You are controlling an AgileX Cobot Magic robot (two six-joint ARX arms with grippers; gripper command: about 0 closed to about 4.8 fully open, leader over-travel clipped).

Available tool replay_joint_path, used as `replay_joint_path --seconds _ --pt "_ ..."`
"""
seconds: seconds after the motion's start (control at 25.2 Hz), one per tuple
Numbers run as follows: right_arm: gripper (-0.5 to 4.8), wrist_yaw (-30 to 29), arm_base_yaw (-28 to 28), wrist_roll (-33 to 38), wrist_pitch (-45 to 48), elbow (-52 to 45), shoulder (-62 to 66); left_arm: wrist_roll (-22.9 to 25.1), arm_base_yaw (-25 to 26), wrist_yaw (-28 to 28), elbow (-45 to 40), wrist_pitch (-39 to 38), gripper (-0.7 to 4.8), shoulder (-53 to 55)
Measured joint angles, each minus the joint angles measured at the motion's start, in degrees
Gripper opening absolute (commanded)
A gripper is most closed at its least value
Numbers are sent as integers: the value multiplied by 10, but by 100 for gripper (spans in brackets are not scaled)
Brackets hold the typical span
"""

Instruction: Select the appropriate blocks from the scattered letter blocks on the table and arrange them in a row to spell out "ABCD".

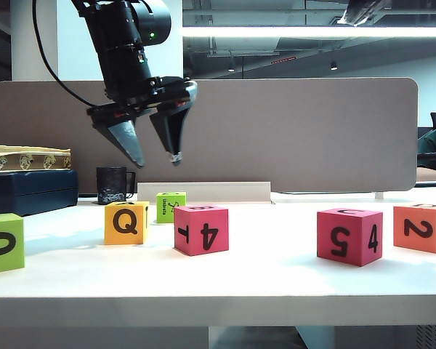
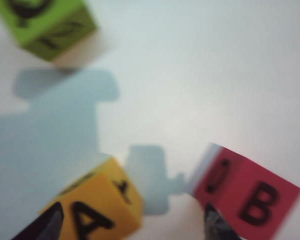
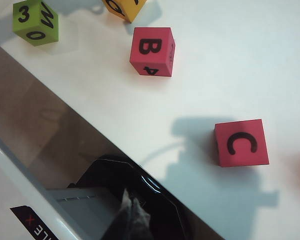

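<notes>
Your left gripper (image 1: 157, 155) hangs high above the table (image 1: 261, 269), over the yellow cube (image 1: 126, 222) and the first magenta-red cube (image 1: 200, 230), its two dark fingers spread wide with nothing between them. From its wrist camera you look straight down on those two: the yellow cube (image 2: 92, 207) shows an A on top and the magenta-red cube (image 2: 247, 197) a B, with bare table between them (the picture is blurred, so the smaller marks on their sides are hard to read).

In the exterior view, taking the first magenta-red cube as the dial's centre, the yellow cube, Q facing you, sits just beside it at about ten o'clock. A small lime-green cube (image 1: 171, 206) stands behind it at eleven. A larger lime-green cube (image 1: 4, 242) marked 0 lies well off at nine, at the picture's edge. The second magenta-red cube (image 1: 349, 235), showing 5 and 4, sits well apart at three, and the orange cube (image 1: 422, 227) marked 2 is just beyond it, near but not touching.

A black mug (image 1: 112, 185) stands against the divider panel (image 1: 312, 138) at the back.

Your right gripper (image 3: 132, 217) shows only as a dark shape low in its own wrist view, and you cannot tell there how its jaws stand. That camera also shows the second magenta-red cube (image 3: 241, 143) with a C on top.
</notes>
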Motion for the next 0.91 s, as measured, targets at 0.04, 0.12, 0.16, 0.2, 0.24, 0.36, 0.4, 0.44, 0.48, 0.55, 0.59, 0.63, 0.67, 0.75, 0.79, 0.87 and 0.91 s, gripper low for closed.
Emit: replay_joint_path --seconds 0.04,0.12,0.16,0.2,0.24,0.36,0.4,0.44,0.48,0.55,0.59,0.63,0.67,0.75,0.79,0.87,0.91 --pt "-2 0 0 0 0 0 0 7 -1 21 0 -6 355 0" --pt "-1 0 0 0 0 0 0 38 -14 54 0 -12 365 0" --pt "-2 0 0 0 1 0 0 52 -20 57 0 -12 368 0" --pt "-2 1 0 0 1 0 0 67 -27 58 0 -15 369 0" --pt "-2 1 0 0 1 0 0 81 -32 59 0 -19 369 0" --pt "-1 1 0 0 1 0 0 128 -49 59 -5 -24 378 0" --pt "-1 1 0 0 1 0 0 147 -55 58 -11 -27 405 2" --pt "-2 1 0 0 1 0 0 155 -58 58 -11 -33 445 5" --pt "-1 1 0 0 1 0 0 157 -58 59 -11 -37 479 8" --pt "-1 1 0 0 2 0 0 163 -61 59 -11 -40 479 15" --pt "-2 1 0 0 2 0 0 165 -63 58 -11 -39 479 17" --pt "-2 1 0 0 2 0 0 165 -65 58 -11 -39 479 20" --pt "-1 1 0 0 2 0 0 165 -67 59 -11 -40 479 24" --pt "-1 1 0 0 2 0 0 166 -71 59 -11 -37 479 36" --pt "-2 1 0 0 2 0 0 166 -72 59 -11 -36 479 40" --pt "-1 1 0 0 2 0 0 165 -75 57 -11 -36 479 47" --pt "-2 1 0 0 2 0 0 166 -75 56 -11 -35 479 50"
